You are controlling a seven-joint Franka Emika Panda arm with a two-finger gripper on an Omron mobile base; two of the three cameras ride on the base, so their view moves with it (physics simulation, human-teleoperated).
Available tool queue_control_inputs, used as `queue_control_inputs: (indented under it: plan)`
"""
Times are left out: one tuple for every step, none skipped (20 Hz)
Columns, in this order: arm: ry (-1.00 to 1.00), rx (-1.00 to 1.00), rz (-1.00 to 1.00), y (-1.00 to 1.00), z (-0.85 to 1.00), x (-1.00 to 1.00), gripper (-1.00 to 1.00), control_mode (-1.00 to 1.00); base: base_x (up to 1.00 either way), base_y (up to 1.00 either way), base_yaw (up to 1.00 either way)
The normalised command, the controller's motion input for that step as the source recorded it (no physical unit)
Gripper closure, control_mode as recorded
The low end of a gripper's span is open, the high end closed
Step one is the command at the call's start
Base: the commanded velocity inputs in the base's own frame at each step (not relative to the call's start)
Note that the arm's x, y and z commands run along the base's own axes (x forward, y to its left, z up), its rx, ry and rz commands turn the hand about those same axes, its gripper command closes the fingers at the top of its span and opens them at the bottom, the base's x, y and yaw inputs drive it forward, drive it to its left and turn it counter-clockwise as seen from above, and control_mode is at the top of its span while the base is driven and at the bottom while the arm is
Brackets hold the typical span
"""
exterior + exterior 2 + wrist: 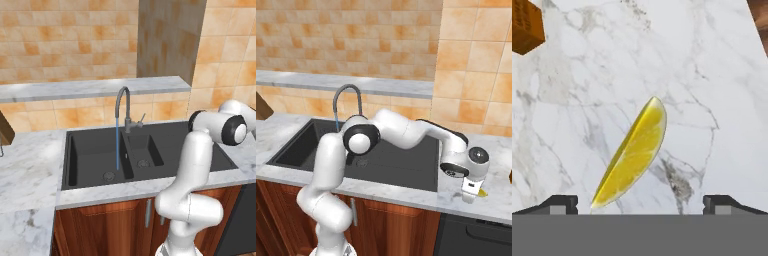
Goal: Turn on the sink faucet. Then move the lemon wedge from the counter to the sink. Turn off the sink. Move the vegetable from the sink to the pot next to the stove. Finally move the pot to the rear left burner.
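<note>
The gripper (472,196) hangs low over the counter (496,150) right of the sink (401,167), jaws spread wide with nothing between them. The lemon wedge (632,152) lies just beneath on the marble, mostly hidden behind the hand from the right base camera. The sink faucet (123,107) pours a thin blue stream into the basin.
</note>
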Motion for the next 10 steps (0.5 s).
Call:
queue_control_inputs:
  plan:
    - [0.02, 0.02, -0.12, -0.28, -0.31, 0.04, -1.00, -1.00, 0.00, 0.00, 0.00]
    - [0.03, 0.02, -0.13, -0.24, -0.32, 0.06, -1.00, -1.00, 0.00, 0.00, 0.00]
    - [0.03, 0.02, -0.13, -0.19, -0.34, 0.09, -1.00, -1.00, 0.00, 0.00, 0.00]
    - [0.03, 0.03, -0.14, -0.20, -0.33, 0.08, -1.00, -1.00, 0.00, 0.00, 0.00]
    - [0.04, 0.03, -0.13, -0.22, -0.26, 0.08, -1.00, -1.00, 0.00, 0.00, 0.00]
    - [0.05, 0.04, -0.13, -0.22, -0.20, 0.11, -1.00, -1.00, 0.00, 0.00, 0.00]
    - [0.06, 0.03, -0.12, -0.19, -0.16, 0.15, -1.00, -1.00, 0.00, 0.00, 0.00]
    - [0.08, 0.02, -0.11, -0.11, -0.16, 0.21, -1.00, -1.00, 0.00, 0.00, 0.00]
    - [0.08, 0.03, -0.10, -0.07, -0.15, 0.24, -1.00, -1.00, 0.00, 0.00, 0.00]
    - [0.07, 0.03, -0.10, -0.09, -0.12, 0.24, -1.00, -1.00, 0.00, 0.00, 0.00]
